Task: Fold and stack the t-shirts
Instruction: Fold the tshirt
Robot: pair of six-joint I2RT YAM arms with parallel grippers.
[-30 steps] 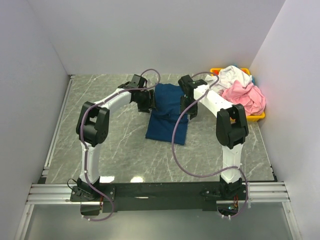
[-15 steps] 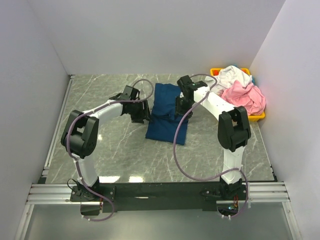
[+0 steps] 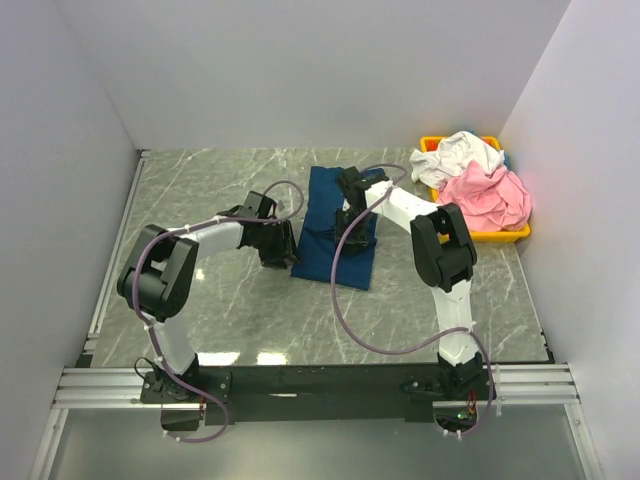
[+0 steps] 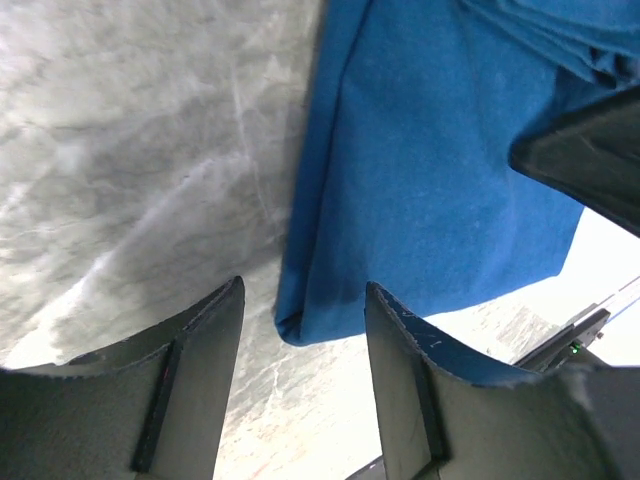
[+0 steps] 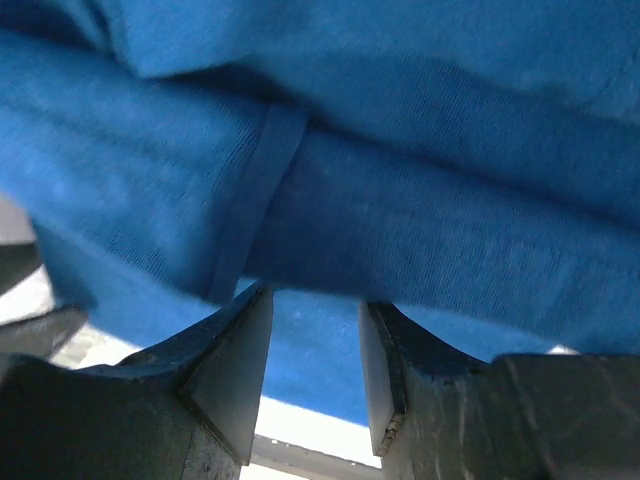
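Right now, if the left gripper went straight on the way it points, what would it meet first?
Probably the corner of the blue shirt, just ahead of the left gripper; depth is unclear.

A robotics lab's test cell, not a home: plain white walls (image 3: 300,70) box in a marble-patterned surface (image 3: 240,310). Two white-and-black arms (image 3: 190,240) are bolted to an aluminium rail frame (image 3: 100,385) at its near edge, and purple cables (image 3: 337,308) loop loosely along them (the one homely touch is a yellow bin (image 3: 505,236) heaped with t-shirts (image 3: 485,190)).
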